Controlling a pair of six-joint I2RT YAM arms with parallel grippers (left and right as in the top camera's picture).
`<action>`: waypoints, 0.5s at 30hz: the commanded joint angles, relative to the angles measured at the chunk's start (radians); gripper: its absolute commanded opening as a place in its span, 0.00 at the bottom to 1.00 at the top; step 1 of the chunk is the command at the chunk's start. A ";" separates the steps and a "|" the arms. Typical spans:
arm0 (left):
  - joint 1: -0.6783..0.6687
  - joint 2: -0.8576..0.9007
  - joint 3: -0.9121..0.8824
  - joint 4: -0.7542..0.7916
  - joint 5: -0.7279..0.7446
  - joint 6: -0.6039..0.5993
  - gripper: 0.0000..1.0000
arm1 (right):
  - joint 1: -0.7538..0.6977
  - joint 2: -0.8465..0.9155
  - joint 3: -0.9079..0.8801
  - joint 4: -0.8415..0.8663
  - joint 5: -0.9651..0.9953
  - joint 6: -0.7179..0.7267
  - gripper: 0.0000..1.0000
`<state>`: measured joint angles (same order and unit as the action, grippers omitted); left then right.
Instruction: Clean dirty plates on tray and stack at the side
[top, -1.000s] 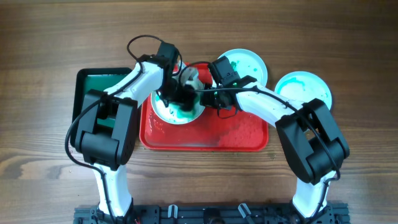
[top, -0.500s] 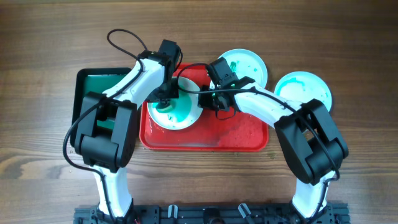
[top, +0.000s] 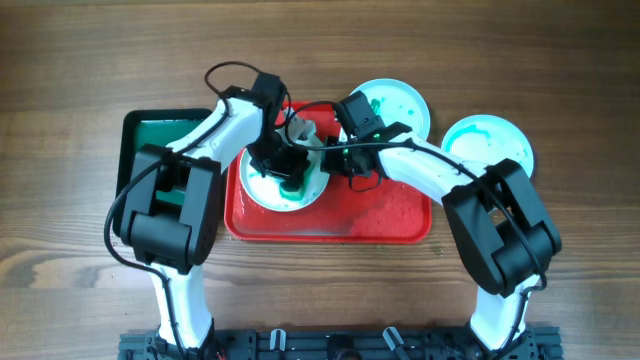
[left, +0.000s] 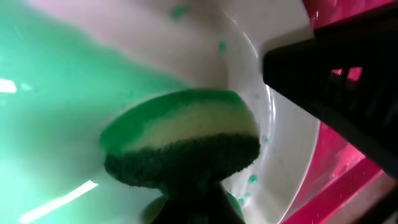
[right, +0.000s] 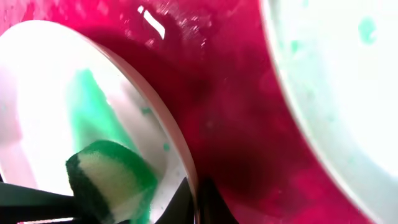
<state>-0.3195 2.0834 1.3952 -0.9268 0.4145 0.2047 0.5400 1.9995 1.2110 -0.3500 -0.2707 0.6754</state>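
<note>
The dirty plate (top: 262, 190) lies on the red tray (top: 390, 215), right under the left gripper (top: 283, 168) and pinched at its rim by the right gripper (right: 198, 200). Green wash spreads across much of its white face.

The left gripper is closed on a sponge (left: 180, 146), green and yellow with a dark scouring layer, and presses it onto the plate's face. The right gripper's fingers are narrow, clamped one on each side of the rim at the edge farthest from the left arm.

To scrub well, I judge the sponge should sit flat and sweep through the green film out toward the rim. Its strokes should stop short of the right fingers, which sit just beside it. The right grip needs to be firm enough that the plate neither spins nor slides on the wet tray. Too hard a push toward that side could lever the rim out of the fingers.

Beyond the right gripper a second plate (top: 400, 105) with green specks lies at the tray's far edge. A third plate (top: 490, 145) rests on the wooden table (top: 80, 60), well off to the right arm's outer side. A dark green tray (top: 150, 140) sits outside the left arm.
</note>
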 joint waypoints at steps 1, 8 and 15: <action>-0.025 0.052 -0.028 0.056 -0.294 -0.219 0.04 | -0.001 0.026 0.014 0.015 -0.015 0.012 0.04; -0.024 0.052 -0.028 0.060 -0.868 -0.672 0.04 | -0.001 0.026 0.014 0.014 -0.015 0.012 0.04; -0.024 0.052 -0.028 0.068 -0.768 -0.584 0.04 | -0.001 0.026 0.014 0.014 -0.015 0.011 0.05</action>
<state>-0.3767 2.0693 1.4063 -0.8627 -0.3405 -0.4477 0.5404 2.0087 1.2156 -0.3237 -0.2840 0.6914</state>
